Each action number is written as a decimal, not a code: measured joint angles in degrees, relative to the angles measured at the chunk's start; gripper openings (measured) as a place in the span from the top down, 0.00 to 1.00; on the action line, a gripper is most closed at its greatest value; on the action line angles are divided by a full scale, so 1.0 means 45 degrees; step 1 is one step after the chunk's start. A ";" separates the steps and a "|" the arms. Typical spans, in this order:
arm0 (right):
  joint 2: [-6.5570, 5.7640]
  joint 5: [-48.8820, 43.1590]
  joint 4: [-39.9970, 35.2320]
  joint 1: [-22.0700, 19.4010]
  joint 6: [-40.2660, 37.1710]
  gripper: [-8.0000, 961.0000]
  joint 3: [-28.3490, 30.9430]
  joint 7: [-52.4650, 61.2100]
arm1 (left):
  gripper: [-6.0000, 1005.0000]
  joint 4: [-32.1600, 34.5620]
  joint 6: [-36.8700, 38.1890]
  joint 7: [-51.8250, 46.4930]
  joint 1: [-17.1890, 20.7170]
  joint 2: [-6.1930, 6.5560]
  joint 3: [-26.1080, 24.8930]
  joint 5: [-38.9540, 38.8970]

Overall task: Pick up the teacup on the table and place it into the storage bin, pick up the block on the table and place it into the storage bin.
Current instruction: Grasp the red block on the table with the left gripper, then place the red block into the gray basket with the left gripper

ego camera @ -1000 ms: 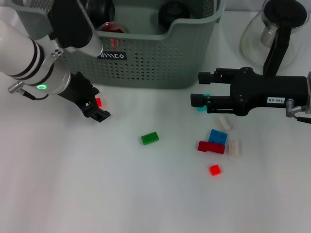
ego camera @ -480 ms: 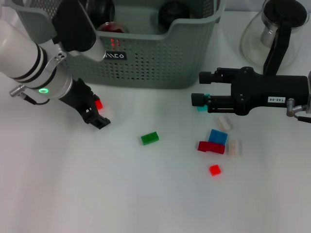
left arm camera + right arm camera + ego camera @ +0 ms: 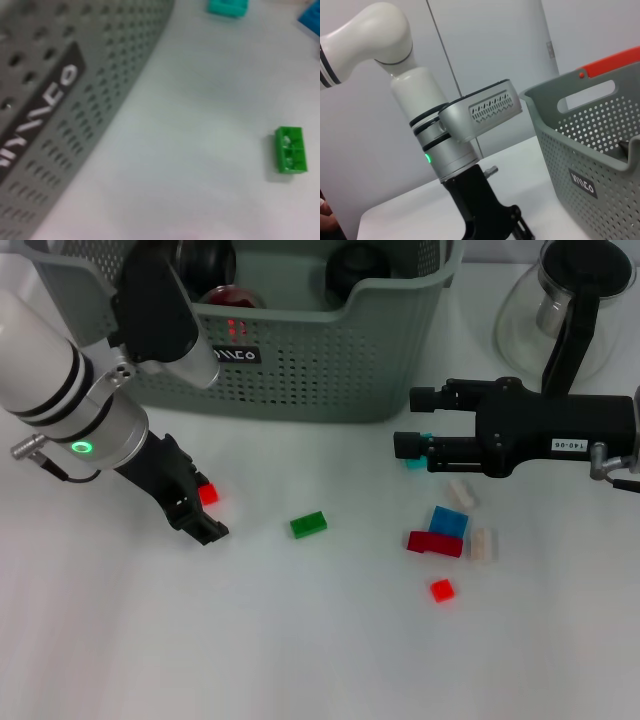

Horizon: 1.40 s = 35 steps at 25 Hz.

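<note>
Our left end effector point(image 3: 200, 515) sits low on the worktop point(image 3: 300, 650) with a small red block point(image 3: 207, 493) just beside its fingers; we cannot tell whether the fingers are spread or pinching it, though we judge this low pose serves a pick of that block. The green block point(image 3: 308, 524) lies apart, its long axis roughly across the head view and slightly tilted. Our right end effector point(image 3: 402, 445) hovers with fingers apart over the scattered blocks, while the storage bin point(image 3: 330, 360) stands behind, already holding dark round items.
</note>
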 joint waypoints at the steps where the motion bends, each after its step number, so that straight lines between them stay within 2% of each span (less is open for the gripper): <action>1: 0.0000 0.0000 0.0000 0.0000 0.0000 0.21 0.0000 0.0000 | 0.30 0.0010 0.0092 0.0000 0.0002 -0.0003 -0.0003 -0.0005; 9: -0.0018 -0.0018 -0.0001 0.0059 0.0008 0.21 0.0000 0.0000 | 0.30 0.0172 -0.0141 -0.0208 0.0083 -0.0022 0.0071 -0.0017; 15: -0.0019 -0.0020 -0.0002 0.0060 0.0022 0.21 0.0001 0.0000 | 0.31 0.0065 -0.0666 -0.0622 0.0150 0.0020 0.0740 0.0076; 23: -0.0019 -0.0018 -0.0001 0.0066 0.0022 0.21 0.0001 0.0000 | 0.50 0.0068 -0.0704 -0.0694 0.0152 0.0026 0.0794 0.0123; 29: -0.0019 -0.0043 0.0011 0.0078 0.0021 0.21 0.0000 -0.0001 | 0.56 0.0027 -0.0741 -0.0842 0.0098 0.0024 0.0713 0.0136; 35: -0.0019 -0.0044 0.0020 0.0070 0.0021 0.21 0.0000 -0.0001 | 0.76 0.0090 -0.1034 -0.1025 0.0134 0.0032 0.0745 0.0263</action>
